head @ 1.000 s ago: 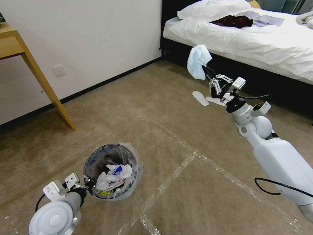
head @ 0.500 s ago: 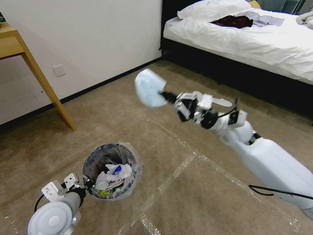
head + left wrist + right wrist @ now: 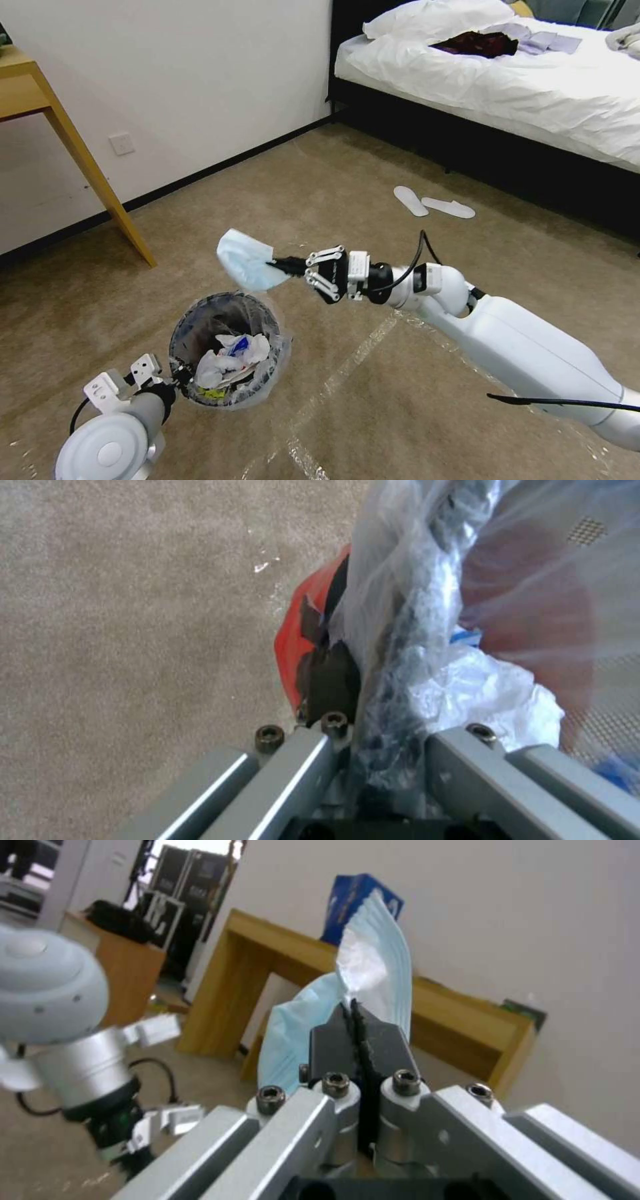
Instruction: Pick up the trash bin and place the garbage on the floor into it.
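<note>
Right arm stretched level — right gripper [image 3: 279, 264] pinching a blue face mask [image 3: 243, 269] above the trash bin [image 3: 227, 348]; left gripper [image 3: 179, 381] clamps its rim, fingertips hidden.

The room is bright with soft, even light. Shadows on the floor [image 3: 280, 200] are faint. The clear tape lines [image 3: 373, 333] shine with glare. The white bed [image 3: 533, 87] looks very bright. Straight edges bend near the sides of the head view. Both wrist views are blurry, and the plastic bag [image 3: 427, 580] looks hazy.
</note>
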### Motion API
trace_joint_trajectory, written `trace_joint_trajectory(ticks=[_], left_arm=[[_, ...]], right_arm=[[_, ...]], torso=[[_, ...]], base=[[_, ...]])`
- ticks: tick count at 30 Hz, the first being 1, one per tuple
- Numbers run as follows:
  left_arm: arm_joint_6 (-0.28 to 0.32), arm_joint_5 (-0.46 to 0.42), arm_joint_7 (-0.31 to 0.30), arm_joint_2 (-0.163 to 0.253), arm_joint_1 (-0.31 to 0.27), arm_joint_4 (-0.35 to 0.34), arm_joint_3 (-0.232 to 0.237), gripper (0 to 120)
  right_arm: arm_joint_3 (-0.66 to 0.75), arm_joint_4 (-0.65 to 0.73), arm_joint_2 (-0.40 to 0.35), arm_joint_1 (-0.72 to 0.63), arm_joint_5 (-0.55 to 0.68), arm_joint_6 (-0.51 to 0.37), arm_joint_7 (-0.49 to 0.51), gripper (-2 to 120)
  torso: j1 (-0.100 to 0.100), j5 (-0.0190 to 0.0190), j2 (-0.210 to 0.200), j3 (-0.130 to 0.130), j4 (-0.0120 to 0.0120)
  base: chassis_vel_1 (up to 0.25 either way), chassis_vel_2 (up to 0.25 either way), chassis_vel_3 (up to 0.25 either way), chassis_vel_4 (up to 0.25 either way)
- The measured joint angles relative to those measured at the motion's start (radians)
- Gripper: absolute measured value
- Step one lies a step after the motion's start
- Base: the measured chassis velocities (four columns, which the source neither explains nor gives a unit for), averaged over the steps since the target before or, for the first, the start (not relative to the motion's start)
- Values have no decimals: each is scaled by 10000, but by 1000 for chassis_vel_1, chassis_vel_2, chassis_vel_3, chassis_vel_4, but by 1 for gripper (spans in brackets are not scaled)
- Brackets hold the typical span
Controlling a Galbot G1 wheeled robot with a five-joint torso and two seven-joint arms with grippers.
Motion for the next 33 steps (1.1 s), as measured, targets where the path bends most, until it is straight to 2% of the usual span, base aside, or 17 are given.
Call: trace_joint_trajectory(ticks=[9, 33], left_arm=[[11, 30, 4, -31, 88, -116, -4, 0], [75, 15, 6, -64, 119, -288, 41, 0]], right_arm=[[-615, -1005, 259, 212, -434, 298, -439, 0], [-1988, -2665, 1027, 975, -1063, 664, -578, 0]], torso=[[0, 0, 0, 0, 0], [2, 0, 0, 0, 0]], base=[[0, 0, 0, 0], [0, 0, 0, 0]])
